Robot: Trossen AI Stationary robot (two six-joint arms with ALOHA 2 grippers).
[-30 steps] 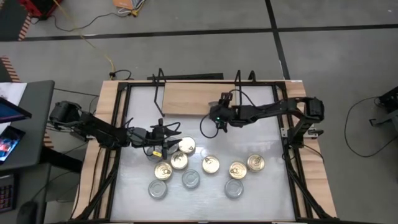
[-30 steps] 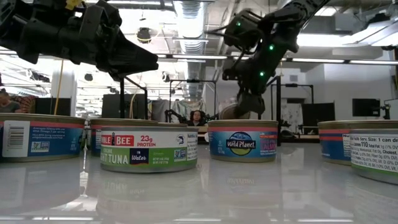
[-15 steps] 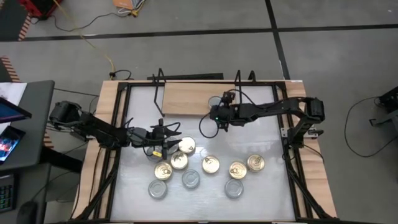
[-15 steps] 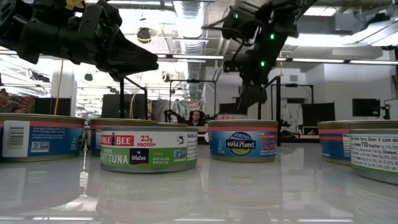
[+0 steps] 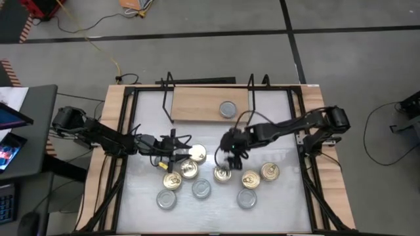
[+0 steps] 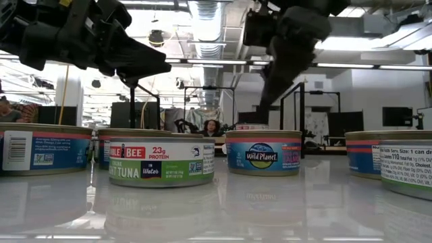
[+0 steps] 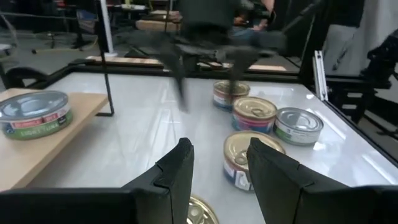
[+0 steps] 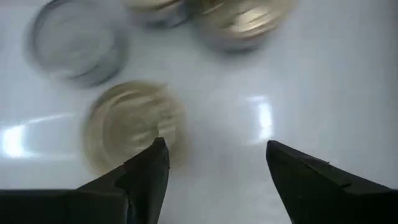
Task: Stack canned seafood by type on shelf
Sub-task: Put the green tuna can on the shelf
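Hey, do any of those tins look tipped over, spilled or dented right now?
Nothing stands out. One silver-topped tin sits flat on the shelf, and the other tins all stand upright on the white table, lids up, with no spill showing. Any dents are too small to tell.

tins (image 5: 201, 189): shiny metal, paper labels | shelf (image 5: 197, 105): matt light wood | tabletop (image 5: 282, 196): glossy white

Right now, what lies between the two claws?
In the high view, a gold-topped tin lies between the left claw and right claw.
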